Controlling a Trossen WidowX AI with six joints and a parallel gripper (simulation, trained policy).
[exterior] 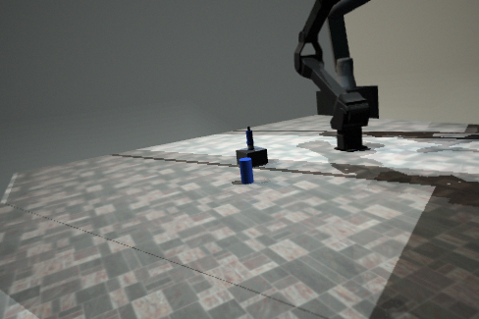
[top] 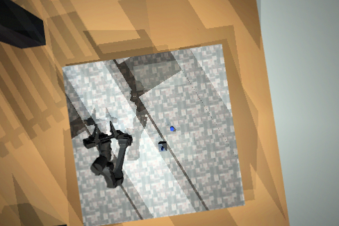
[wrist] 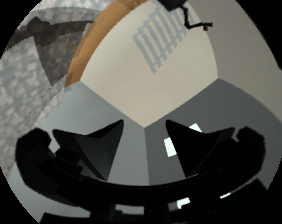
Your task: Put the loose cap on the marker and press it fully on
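The blue marker [top: 162, 148] [exterior: 249, 137] stands upright in the dark holder block [top: 164, 146] [exterior: 251, 157], its narrow dark tip uncovered in the exterior view. The blue cap [top: 172, 128] [exterior: 246, 172] stands upright on the table, apart from the block. My gripper [top: 103, 124] [wrist: 145, 122] is open, with nothing between its fingers. It is raised high and well left of the cap and marker in the top view. Its fingers are cut off by the top edge in the exterior view. Neither cap nor marker shows in the wrist view.
The patterned table top [top: 194, 173] [exterior: 196, 254] [wrist: 12, 105] carries the arm's base, left of the holder in the top view and behind it to the right in the exterior view. Dark shadows cross the table. A dark block-like object [top: 21, 27] is at the upper left of the top view.
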